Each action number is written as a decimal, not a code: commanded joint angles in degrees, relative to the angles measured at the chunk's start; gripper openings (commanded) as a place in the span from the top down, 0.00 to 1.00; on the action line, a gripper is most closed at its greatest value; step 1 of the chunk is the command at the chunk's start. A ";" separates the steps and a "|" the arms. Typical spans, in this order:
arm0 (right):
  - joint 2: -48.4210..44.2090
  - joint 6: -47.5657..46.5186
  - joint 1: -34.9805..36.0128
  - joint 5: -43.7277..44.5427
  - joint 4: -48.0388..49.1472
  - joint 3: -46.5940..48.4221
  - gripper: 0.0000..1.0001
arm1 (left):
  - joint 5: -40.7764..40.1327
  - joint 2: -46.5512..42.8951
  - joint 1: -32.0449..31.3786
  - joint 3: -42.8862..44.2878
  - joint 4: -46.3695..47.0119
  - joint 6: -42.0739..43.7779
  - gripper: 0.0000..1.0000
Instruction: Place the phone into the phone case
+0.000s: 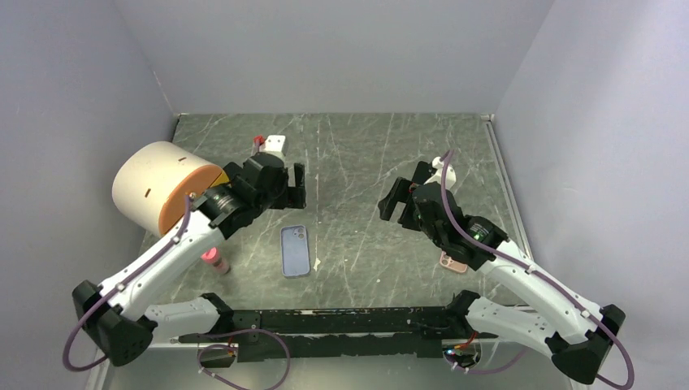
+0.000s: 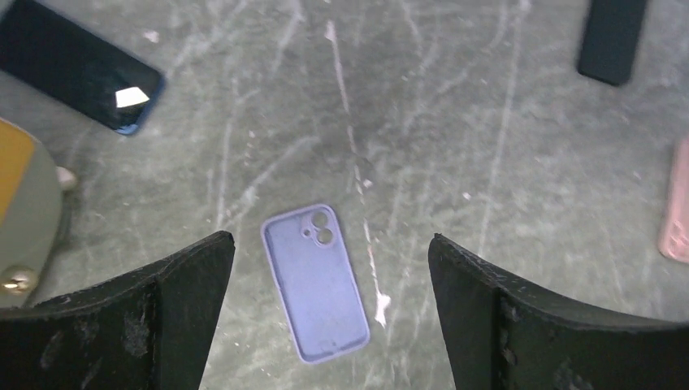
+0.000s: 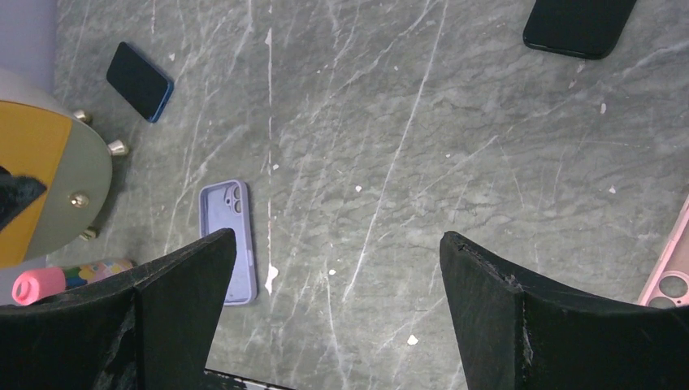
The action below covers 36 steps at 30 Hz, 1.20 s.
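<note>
An empty lavender phone case (image 1: pixel 295 250) lies open side up on the table, between the arms. In the left wrist view the phone case (image 2: pixel 315 280) sits below and between my open fingers. A dark blue phone (image 2: pixel 77 65) lies screen up at the upper left, and it also shows in the right wrist view (image 3: pixel 140 81). A second black phone (image 3: pixel 578 24) lies near the right gripper. The dark blue phone is hidden in the top view. My left gripper (image 1: pixel 297 185) (image 2: pixel 331 238) is open and empty above the table. My right gripper (image 1: pixel 392 203) (image 3: pixel 338 234) is open and empty.
A pink phone case (image 1: pixel 452 262) lies under the right arm, and it shows in the right wrist view (image 3: pixel 670 272). A round cream and orange stool (image 1: pixel 162 187) lies on its side at the left. A pink-capped bottle (image 1: pixel 215 260) lies near it. A small white object (image 1: pixel 275 146) sits on the left gripper.
</note>
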 commanded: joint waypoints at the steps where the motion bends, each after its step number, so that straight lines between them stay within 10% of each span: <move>1: -0.30 -1.87 0.01 -0.19 2.93 -0.36 0.01 | -13.60 6.41 0.01 5.55 2.18 -0.54 0.05; 16: -9.65 -13.52 -0.04 -14.47 14.86 -6.68 0.01 | -18.08 49.29 18.67 37.45 -12.93 -11.52 0.12; 36: -12.78 -14.86 -0.04 -11.45 12.35 -7.57 0.01 | -9.84 55.42 27.07 27.69 -5.85 -16.72 0.06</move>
